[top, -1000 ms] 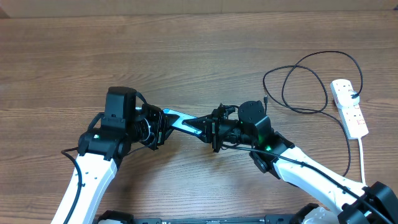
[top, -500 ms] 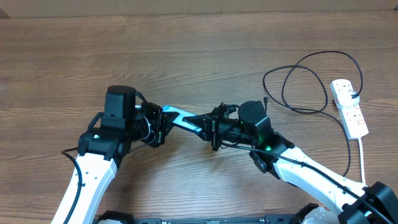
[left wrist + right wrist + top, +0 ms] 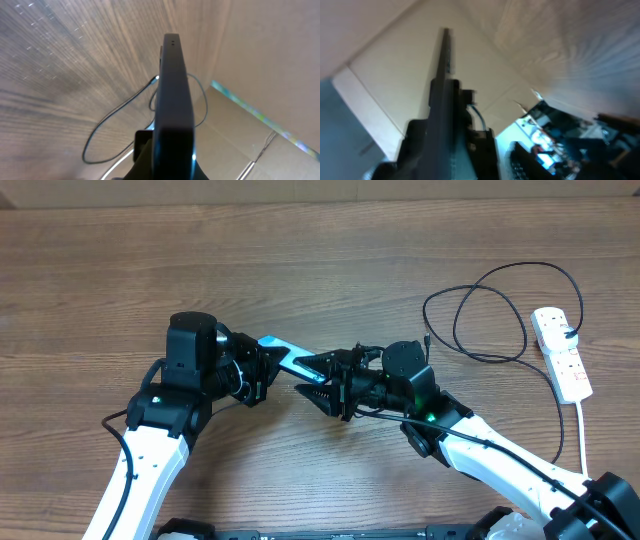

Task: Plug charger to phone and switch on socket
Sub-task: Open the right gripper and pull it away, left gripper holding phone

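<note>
We see the phone lifted off the bench, tilted, with its light blue screen facing up. The left end effector is clamped on the phone's near end. From the left wrist camera the phone shows edge-on as a dark slab running up the middle of the view.

The right end effector sits at the phone's other end, facing the left one. Its two fingers are spread apart and hold nothing. We cannot tell whether either finger touches the phone. The right wrist view is too blurred for us to add anything.

The charger lies in loose loops on the bench, well away from the phone on the right arm's side. Its small tip rests at the edge of the loops nearest the phone, not connected to it. Its other end reaches the socket, which lies beyond the loops, farther still from the phone. The black plug there appears seated in the socket's far end. The white cord runs from the socket toward the front edge of the bench. We cannot read the position of the red switches.
</note>
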You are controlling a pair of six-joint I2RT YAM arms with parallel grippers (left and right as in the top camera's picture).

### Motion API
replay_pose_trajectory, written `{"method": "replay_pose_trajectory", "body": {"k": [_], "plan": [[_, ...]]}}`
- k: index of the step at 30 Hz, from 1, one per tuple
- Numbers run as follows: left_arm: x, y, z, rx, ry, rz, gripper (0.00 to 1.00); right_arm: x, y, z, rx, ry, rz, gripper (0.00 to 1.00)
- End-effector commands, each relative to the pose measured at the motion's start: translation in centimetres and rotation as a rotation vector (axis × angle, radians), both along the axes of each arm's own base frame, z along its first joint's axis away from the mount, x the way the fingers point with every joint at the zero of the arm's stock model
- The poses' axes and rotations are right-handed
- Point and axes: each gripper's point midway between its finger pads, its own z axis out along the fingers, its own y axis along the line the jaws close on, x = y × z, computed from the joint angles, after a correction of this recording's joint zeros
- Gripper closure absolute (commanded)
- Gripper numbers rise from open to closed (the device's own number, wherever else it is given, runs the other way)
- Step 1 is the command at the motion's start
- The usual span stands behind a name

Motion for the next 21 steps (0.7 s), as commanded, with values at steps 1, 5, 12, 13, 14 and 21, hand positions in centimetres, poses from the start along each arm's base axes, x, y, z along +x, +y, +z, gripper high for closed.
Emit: {"method": "replay_pose_trajectory", "body": {"k": [1, 5, 12, 13, 14, 21], "plan": [[0.8, -0.4, 1.3, 0.013, -0.096, -0.039, 0.96, -1.1, 0.7, 0.8, 0.015, -0.018, 0.059, 0.4], [1.6, 0.5, 1.7, 0.077, -0.193, -0.076, 0.96, -1.3, 0.6, 0.2, -0.003, -0.002, 0.061, 0.31], [2.0, 2.8, 1.5, 0.211, -0.36, -0.208, 0.96, -1.3, -0.6, -3.4, -0.182, -0.086, 0.066, 0.16], [1.8, 2.7, 1.7, 0.203, -0.38, -0.237, 0.96, -1.0, -0.9, -4.0, -0.225, -0.132, 0.066, 0.12], [1.7, 2.6, 1.8, 0.189, -0.403, -0.271, 0.96, -0.7, -1.4, -4.8, -0.288, -0.2, 0.065, 0.05], [0.4, 0.9, 1.3, 0.037, -0.504, -0.512, 0.96, 1.0, -4.5, -8.3, -0.606, -0.452, 0.074, 0.0]]}}
